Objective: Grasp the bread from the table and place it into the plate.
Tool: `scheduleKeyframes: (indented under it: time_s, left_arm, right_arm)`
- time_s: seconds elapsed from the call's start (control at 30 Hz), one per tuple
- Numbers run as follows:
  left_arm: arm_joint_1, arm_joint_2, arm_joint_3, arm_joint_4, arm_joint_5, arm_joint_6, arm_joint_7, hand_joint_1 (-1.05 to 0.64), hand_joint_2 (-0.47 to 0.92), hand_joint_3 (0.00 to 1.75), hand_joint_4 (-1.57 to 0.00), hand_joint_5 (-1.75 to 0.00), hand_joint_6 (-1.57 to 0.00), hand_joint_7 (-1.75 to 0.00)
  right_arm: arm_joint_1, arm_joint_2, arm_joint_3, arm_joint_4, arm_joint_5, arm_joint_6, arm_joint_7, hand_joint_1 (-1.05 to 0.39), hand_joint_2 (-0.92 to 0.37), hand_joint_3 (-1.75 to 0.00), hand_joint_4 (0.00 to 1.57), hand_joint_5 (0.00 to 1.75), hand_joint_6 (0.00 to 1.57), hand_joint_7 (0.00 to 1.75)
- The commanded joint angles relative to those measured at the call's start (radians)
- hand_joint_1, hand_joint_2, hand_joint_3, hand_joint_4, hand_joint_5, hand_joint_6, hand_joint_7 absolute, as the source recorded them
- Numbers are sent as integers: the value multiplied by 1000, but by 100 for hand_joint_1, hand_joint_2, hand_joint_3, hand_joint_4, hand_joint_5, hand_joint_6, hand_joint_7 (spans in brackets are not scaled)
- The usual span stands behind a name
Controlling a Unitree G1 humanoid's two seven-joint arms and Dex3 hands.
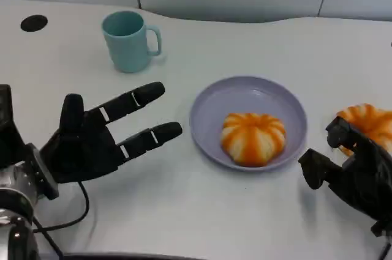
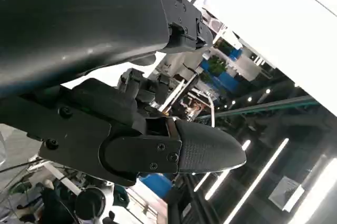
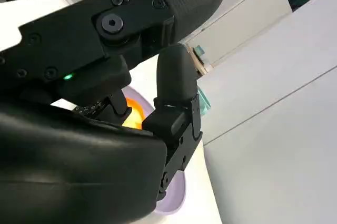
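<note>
Bread [image 1: 369,120], orange with white stripes, lies on the white surface [image 1: 202,211] at three o'clock of the lilac plate [image 1: 208,116], just beside its rim; we judge it light, soft and easily dented, best cupped gently across its rounded sides rather than squeezed from above; right robot hand [image 1: 349,168] sits at the bread's near edge, fingers curled but enclosing nothing; a second, similar bread [image 1: 253,138] already rests in the plate; left robot hand [image 1: 101,137] hovers at nine o'clock of the plate, fingers spread, holding nothing; teal mug [image 1: 128,41] stands at eleven o'clock.
</note>
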Motion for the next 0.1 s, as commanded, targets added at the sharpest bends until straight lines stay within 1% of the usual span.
scheduleKeyframes:
  time_s: [0.03,0.07,0.1]
  left_arm:
    - [-21,17,-2,4,25,-10,24,-105,92,25,0,-111,-35,-66]
    - [-25,19,-6,6,32,6,41,-105,92,22,0,-117,-35,-77]
    - [-28,20,-7,8,38,18,52,-95,89,14,-8,-135,-37,-102]
  right_arm:
    - [-3,-19,-10,0,1,-4,5,-43,-87,-1,90,175,65,175]
    - [-3,-18,-11,3,1,-6,5,-43,-87,0,90,175,65,175]
    - [-4,-17,-12,5,2,-7,4,-42,-87,0,90,175,65,175]
